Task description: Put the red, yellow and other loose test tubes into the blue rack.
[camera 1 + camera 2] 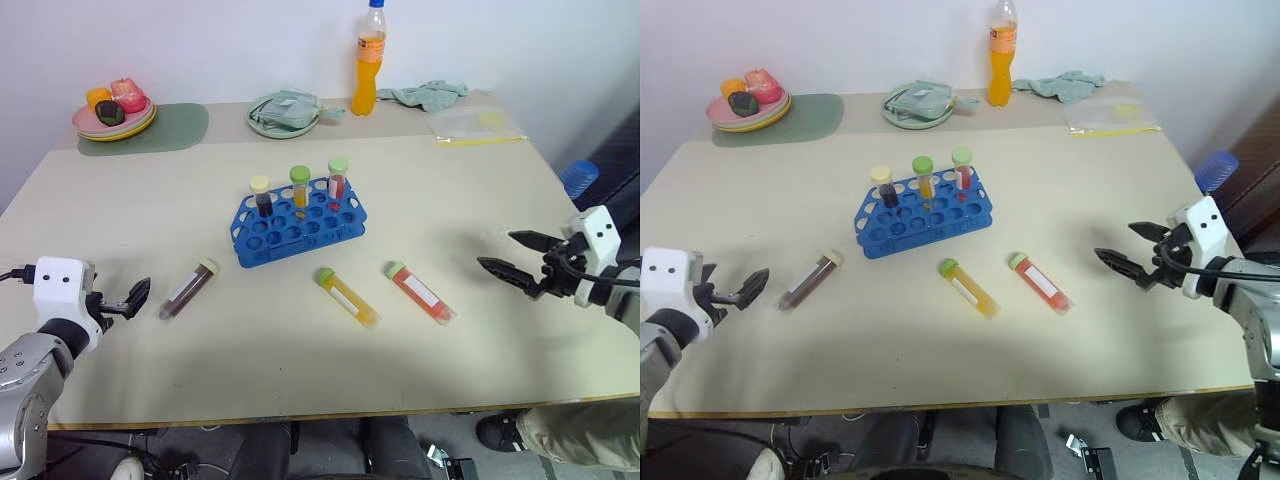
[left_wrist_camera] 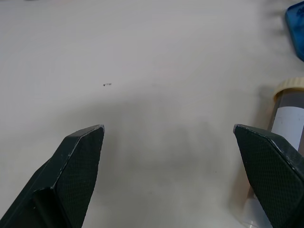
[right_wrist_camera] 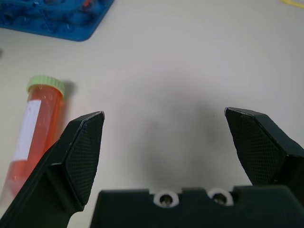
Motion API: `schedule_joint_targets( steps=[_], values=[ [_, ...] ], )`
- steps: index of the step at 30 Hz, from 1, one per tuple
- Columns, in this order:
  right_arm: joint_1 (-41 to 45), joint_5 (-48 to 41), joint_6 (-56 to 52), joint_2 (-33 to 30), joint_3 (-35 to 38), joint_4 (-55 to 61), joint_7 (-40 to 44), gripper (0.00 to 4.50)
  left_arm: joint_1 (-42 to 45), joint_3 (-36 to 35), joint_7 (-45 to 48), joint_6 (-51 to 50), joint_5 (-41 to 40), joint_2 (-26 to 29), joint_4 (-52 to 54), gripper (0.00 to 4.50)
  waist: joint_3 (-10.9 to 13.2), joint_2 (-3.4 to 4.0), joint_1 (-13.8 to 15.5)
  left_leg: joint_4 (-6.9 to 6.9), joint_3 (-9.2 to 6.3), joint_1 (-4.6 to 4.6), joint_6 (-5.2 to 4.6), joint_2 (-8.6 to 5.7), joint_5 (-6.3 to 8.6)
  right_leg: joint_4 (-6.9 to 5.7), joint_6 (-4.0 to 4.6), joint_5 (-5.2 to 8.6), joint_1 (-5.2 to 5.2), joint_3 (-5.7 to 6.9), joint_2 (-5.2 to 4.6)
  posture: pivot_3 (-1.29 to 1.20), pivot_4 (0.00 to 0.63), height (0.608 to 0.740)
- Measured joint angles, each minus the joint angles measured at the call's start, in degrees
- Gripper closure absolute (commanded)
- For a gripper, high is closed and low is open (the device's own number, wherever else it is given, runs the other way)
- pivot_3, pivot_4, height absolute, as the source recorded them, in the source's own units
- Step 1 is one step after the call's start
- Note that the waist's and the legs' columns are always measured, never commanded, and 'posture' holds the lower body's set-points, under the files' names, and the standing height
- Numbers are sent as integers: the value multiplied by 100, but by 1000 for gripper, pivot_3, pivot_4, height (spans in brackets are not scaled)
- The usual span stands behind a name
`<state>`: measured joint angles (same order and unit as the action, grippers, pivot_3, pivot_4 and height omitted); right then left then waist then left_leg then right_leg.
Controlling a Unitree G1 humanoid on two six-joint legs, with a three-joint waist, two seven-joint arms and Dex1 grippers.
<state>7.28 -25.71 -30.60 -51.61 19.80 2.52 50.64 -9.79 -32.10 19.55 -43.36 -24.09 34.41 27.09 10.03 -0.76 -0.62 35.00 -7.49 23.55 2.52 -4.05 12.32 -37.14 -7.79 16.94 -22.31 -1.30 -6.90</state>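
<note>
Presently both jaws stood released, empty: left gripper (image 1: 140, 295), right gripper (image 1: 505, 258). Pre-grasp step. Next: right gripper to red tube (image 1: 420, 292), rack's (image 1: 300, 222) 5 o'clock.

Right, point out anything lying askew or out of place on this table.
Three capped plastic test tubes lie on their sides on the table instead of standing in the blue plastic rack: a dark brown one, a yellow one and a red one. No spills or damage visible.
</note>
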Motion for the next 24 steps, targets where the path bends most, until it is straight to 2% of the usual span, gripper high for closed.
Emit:
schedule_joint_targets(
  steps=[11, 16, 20, 24],
  values=[
    [414, 135, 119, 0, -92, -240, 51, 0, 117, 111, -90, 73, 62, -141, -14, 12, 0, 0, 5, 1, 2, 0, 0, -1, 0, 1, 0, 0, 1, 0, 1, 0, 150, 740],
    [469, 186, -184, -54, -192, -50, 7, 0, 254, 111, 48, 261, 10, -135, -19, 12, 0, 1, 10, 1, 1, 1, 0, -1, 0, 0, 0, 0, 0, -1, 1, 0, 150, 740],
    [716, 108, -807, -159, -310, 385, -118, 0, 460, 204, 345, 380, -88, -41, -21, 12, 1, 1, -1, 0, 0, 1, 0, 0, 0, 0, 0, 0, -2, 1, 2, 0, 150, 740],
    [839, -232, -1936, -636, -654, 1242, -79, 0, 596, 509, 830, 478, -220, 141, -24, 12, 4, 7, 6, 0, -1, 6, -1, 1, 1, 3, 0, 0, -5, 0, -1, 0, 150, 740]
  ],
)
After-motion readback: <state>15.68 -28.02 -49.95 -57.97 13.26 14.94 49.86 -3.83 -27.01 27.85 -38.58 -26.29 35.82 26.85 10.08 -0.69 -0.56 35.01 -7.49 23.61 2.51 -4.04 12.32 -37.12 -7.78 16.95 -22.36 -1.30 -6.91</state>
